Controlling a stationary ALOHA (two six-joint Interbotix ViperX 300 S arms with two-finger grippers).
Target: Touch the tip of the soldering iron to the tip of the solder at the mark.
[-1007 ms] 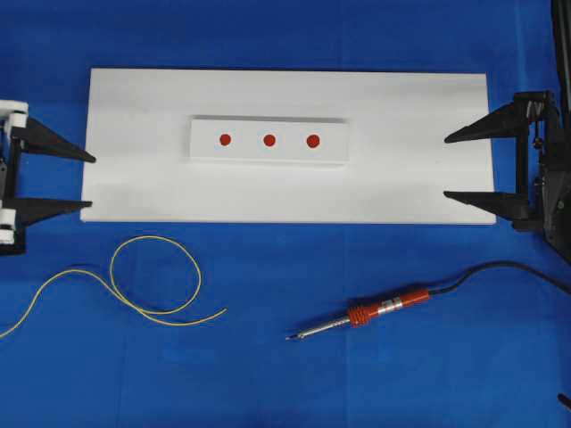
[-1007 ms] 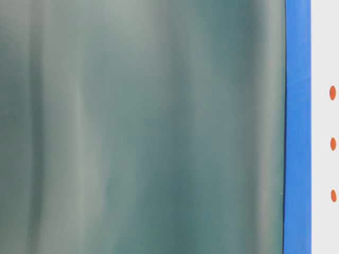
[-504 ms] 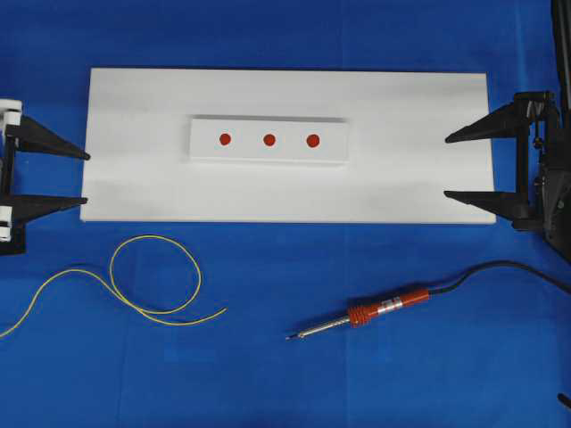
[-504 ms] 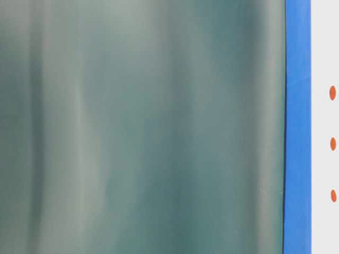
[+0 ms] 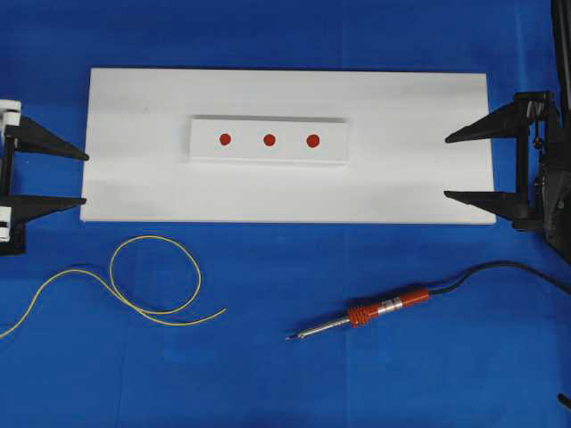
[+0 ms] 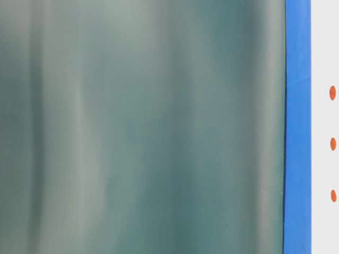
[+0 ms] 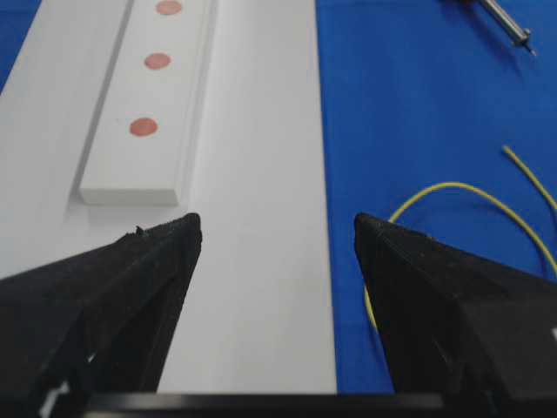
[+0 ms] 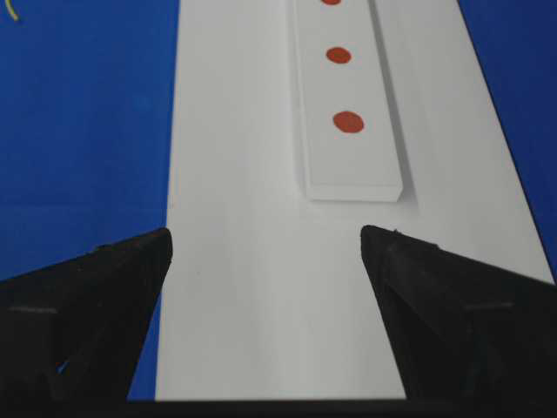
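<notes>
The soldering iron (image 5: 379, 310) lies on the blue cloth in front of the white board, its dark tip (image 5: 288, 338) pointing left; the shaft end also shows in the left wrist view (image 7: 513, 24). The solder (image 5: 156, 278), a thin yellow wire with one loop, lies front left, its bare end (image 5: 224, 310) pointing right. Three red marks (image 5: 269, 140) sit in a row on a raised white strip (image 5: 268, 153). My left gripper (image 5: 86, 180) is open at the board's left edge, holding nothing. My right gripper (image 5: 446, 167) is open over the board's right end, also holding nothing.
The white board (image 5: 401, 107) lies across the middle of the blue cloth. The iron's black cord (image 5: 500, 266) runs off to the right below my right gripper. The table-level view is mostly a blurred grey-green surface (image 6: 143, 127).
My left gripper has drawn back slightly to the left, off the board's edge. The right gripper, iron and solder have not moved.
</notes>
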